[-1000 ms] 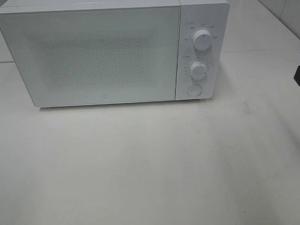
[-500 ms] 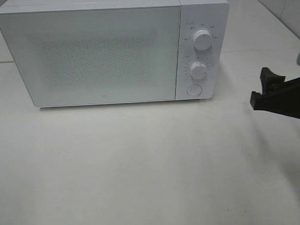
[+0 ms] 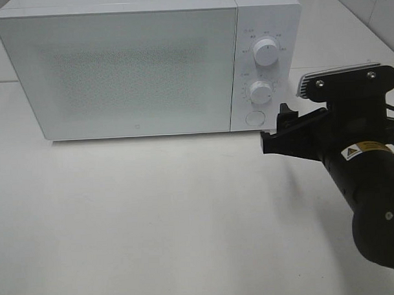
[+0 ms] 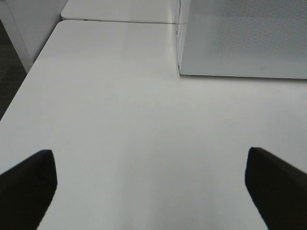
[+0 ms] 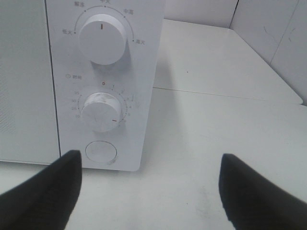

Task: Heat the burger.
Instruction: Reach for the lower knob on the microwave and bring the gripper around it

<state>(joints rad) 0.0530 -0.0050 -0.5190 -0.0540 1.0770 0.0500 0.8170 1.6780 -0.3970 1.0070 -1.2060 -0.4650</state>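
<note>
The burger is out of view. A white microwave (image 3: pixel 129 66) stands at the back of the table with its door shut. My right gripper (image 3: pixel 277 127) is open and empty, hovering just right of the control panel and level with the round door button (image 3: pixel 254 118). The right wrist view looks between the open right gripper (image 5: pixel 151 191) fingers at the upper knob (image 5: pixel 102 42), the timer knob (image 5: pixel 101 111) and the button (image 5: pixel 100 152). In the left wrist view my left gripper (image 4: pixel 153 187) is open over bare table, a short way off the microwave's front corner (image 4: pixel 180 72).
The white table (image 3: pixel 154 214) spreads in front of the microwave. Its left edge (image 4: pixel 29 76) drops off beside the left gripper. A tiled wall (image 3: pixel 373 12) stands at the back right.
My right arm has swung in from the right edge toward the microwave's control panel. The microwave door stays shut and the left side is unchanged.
</note>
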